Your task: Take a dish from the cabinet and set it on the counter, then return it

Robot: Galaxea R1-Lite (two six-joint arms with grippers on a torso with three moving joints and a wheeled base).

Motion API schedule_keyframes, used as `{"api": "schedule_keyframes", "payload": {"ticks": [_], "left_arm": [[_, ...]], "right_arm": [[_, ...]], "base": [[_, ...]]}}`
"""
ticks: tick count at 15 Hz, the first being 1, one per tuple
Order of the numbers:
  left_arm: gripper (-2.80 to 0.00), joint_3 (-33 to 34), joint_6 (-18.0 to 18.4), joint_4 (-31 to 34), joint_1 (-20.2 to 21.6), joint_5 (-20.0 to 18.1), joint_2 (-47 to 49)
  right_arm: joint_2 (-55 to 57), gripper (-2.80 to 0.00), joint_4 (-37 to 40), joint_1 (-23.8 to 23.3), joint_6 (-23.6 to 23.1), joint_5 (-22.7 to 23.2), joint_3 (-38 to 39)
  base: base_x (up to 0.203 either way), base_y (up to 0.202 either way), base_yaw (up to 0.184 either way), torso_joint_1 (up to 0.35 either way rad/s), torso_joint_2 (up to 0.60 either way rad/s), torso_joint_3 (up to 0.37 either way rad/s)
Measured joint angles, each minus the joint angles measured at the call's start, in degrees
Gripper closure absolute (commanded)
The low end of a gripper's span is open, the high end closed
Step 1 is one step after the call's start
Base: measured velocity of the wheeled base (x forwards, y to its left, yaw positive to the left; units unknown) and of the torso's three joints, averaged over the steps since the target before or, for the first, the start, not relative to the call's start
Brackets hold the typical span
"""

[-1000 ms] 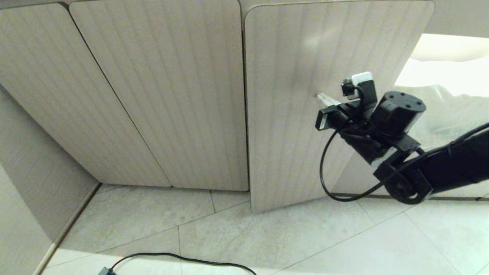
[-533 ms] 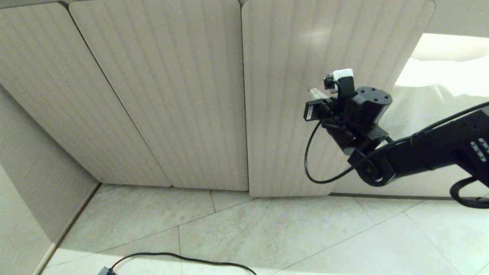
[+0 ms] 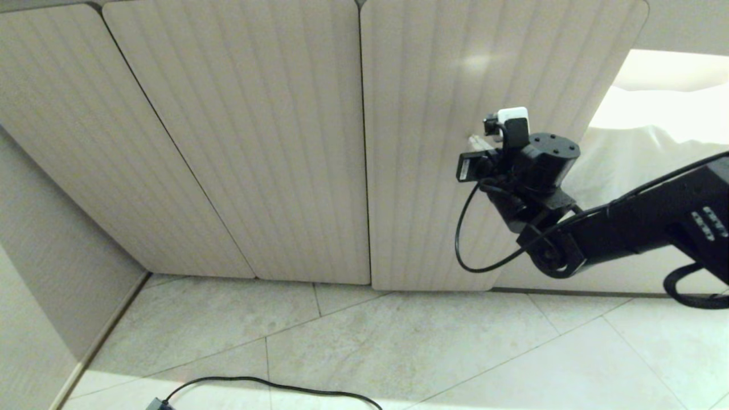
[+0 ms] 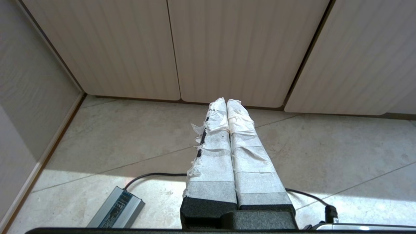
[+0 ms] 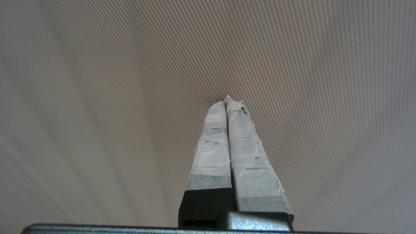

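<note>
The cabinet (image 3: 239, 142) fills the head view: ribbed beige doors with rounded corners, the rightmost still slightly ajar, above the tiled floor (image 3: 398, 347). No dish shows in any view. The right pincer (image 3: 474, 140) sits with its taped fingers (image 5: 227, 136) pressed together, empty, tips at or just off the face of the rightmost door (image 3: 455, 85); actual contact cannot be told. The left pincer (image 4: 227, 102) is also pressed together and empty, hanging low over the floor, pointing toward the foot of the cabinet. A black cable (image 3: 273, 387) and a grey power brick (image 4: 117, 208) lie on the tiles.
</note>
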Motion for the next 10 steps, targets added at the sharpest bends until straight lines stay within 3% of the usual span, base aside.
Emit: {"api": "schedule_keyframes", "payload": {"ticks": [6,10], "left_arm": [[0.0,0.0,-0.1,0.0,0.0,0.0,0.0],[0.0,0.0,-0.1,0.0,0.0,0.0,0.0]], "right_arm": [[-3.7,0.0,4.3,0.0,0.6,-1.1,2.4],[-10.0,0.0,5.6,-0.1,2.1,-1.2,11.6]], "base": [[0.0,0.0,0.0,0.0,0.0,0.0],[0.0,0.0,0.0,0.0,0.0,0.0]]}}
